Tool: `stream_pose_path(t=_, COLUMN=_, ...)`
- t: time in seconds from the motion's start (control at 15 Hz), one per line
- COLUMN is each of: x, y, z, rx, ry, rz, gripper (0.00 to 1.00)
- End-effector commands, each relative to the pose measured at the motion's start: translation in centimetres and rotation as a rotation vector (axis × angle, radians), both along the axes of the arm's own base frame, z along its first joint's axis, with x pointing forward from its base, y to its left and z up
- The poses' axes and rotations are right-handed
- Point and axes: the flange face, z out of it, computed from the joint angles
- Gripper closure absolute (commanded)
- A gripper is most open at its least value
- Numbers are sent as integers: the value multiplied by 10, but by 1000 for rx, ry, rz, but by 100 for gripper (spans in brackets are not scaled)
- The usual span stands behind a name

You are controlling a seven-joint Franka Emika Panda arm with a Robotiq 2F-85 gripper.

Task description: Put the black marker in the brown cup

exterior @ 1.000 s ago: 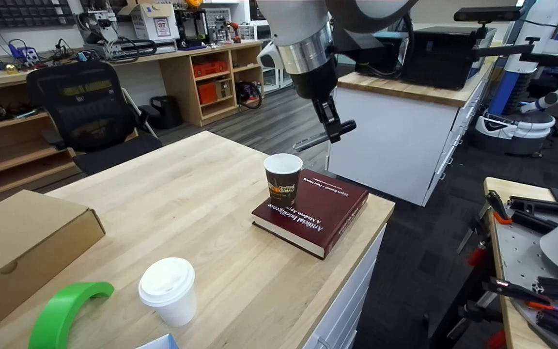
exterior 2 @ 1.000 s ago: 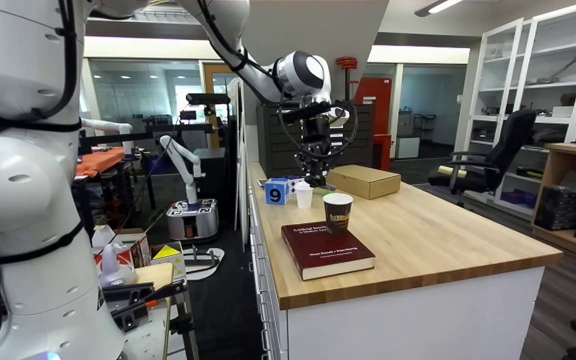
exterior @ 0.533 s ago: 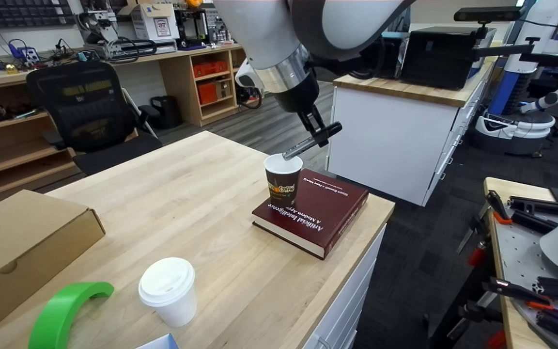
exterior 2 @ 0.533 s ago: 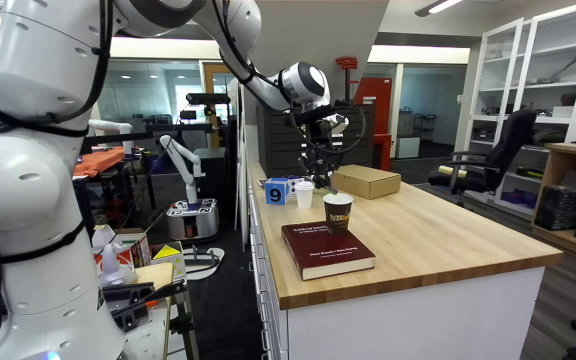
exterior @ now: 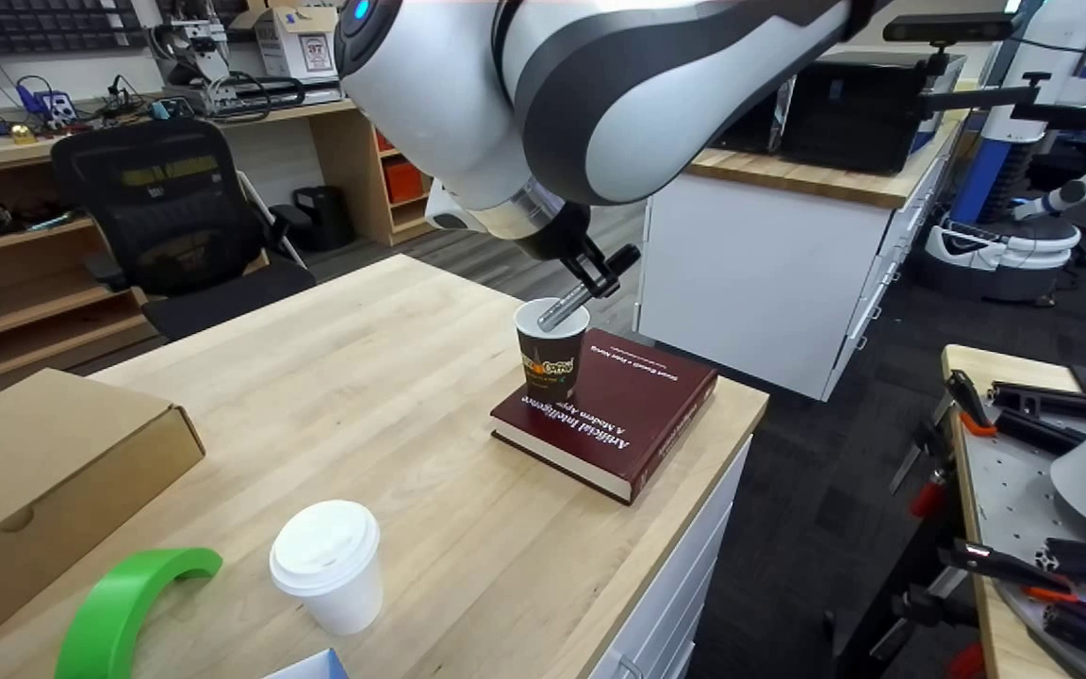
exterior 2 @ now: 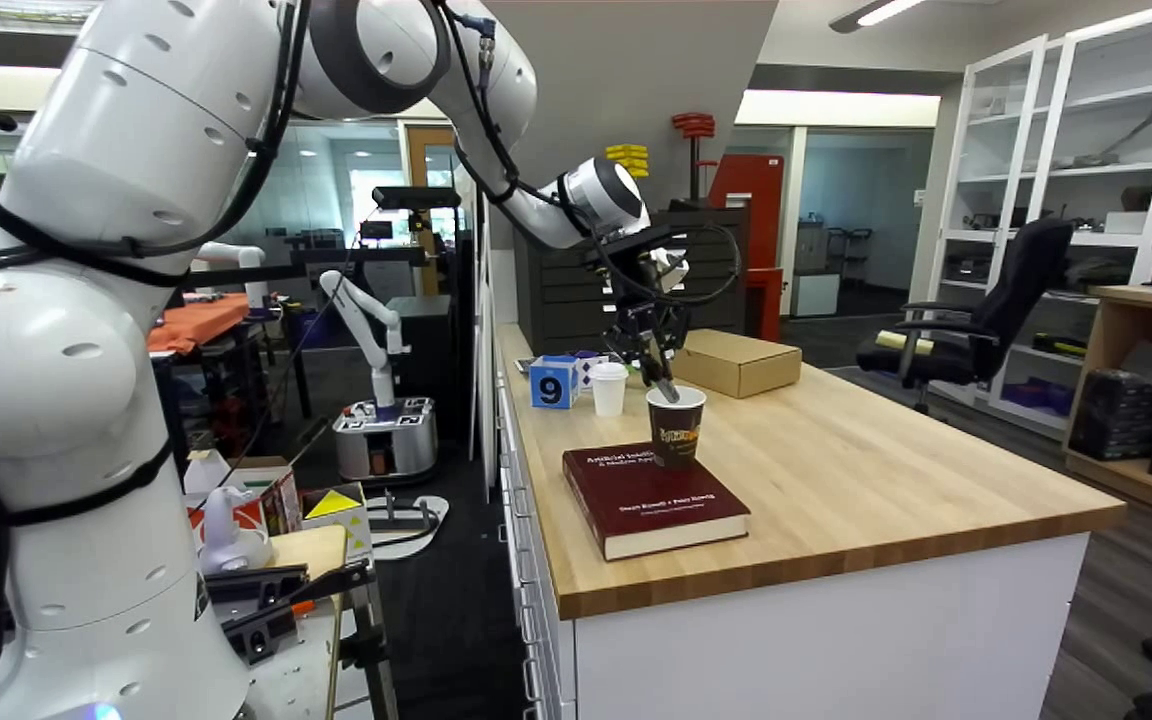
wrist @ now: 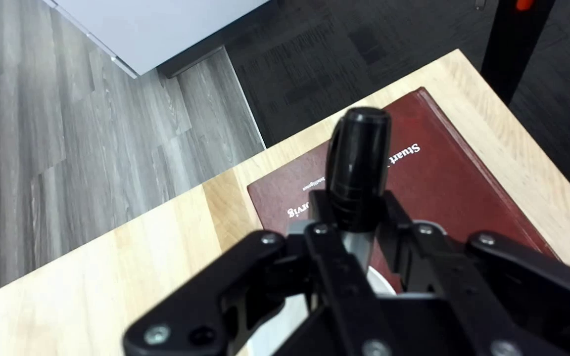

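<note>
The black marker [exterior: 566, 306] has a black cap end [wrist: 360, 163] and a grey barrel. My gripper [exterior: 602, 281] is shut on it near the cap, its fingers on both sides of it in the wrist view [wrist: 352, 210]. The marker is tilted, cap end up. In both exterior views its grey lower end [exterior 2: 668, 389] overlaps the brown cup's open mouth; how deep it reaches is hard to tell. The brown cup [exterior: 551, 366] stands upright on a dark red book, also in an exterior view [exterior 2: 676, 432]. In the wrist view my fingers hide most of it; part of its white rim [wrist: 381, 283] shows.
The dark red book [exterior: 642, 396] lies near the table's corner. A white lidded cup [exterior: 328, 566], a green arch [exterior: 123, 604], a cardboard box [exterior: 53, 453] and a blue box with a 9 [exterior 2: 553, 382] are also on the table [exterior 2: 866, 470].
My gripper has moved down and toward the brown cup with the marker. The marker has tilted steeper, and its lower end has come from outside the cup to its mouth.
</note>
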Motion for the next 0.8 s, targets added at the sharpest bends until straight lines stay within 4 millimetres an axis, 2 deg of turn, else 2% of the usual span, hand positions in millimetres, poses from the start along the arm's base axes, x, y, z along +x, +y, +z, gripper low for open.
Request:
stream_pose_path(t=0.0, x=1, y=19, z=12, rx=-57, ry=20, rz=64, gripper=49)
stream_pose_path(t=0.07, x=0, y=24, z=14, rx=-62, ry=20, rz=80, gripper=48)
stream_pose_path(t=0.27, x=-3, y=33, z=19, rx=-64, ry=16, rz=103, gripper=30)
stream_pose_path(t=0.53, x=-5, y=33, z=25, rx=-50, ry=9, rz=101, gripper=3)
stream_pose_path(t=0.67, x=-3, y=27, z=30, rx=-27, ry=-13, rz=69, gripper=0)
stream_pose_path(t=0.73, x=-3, y=34, z=18, rx=-36, ry=-1, rz=91, gripper=9)
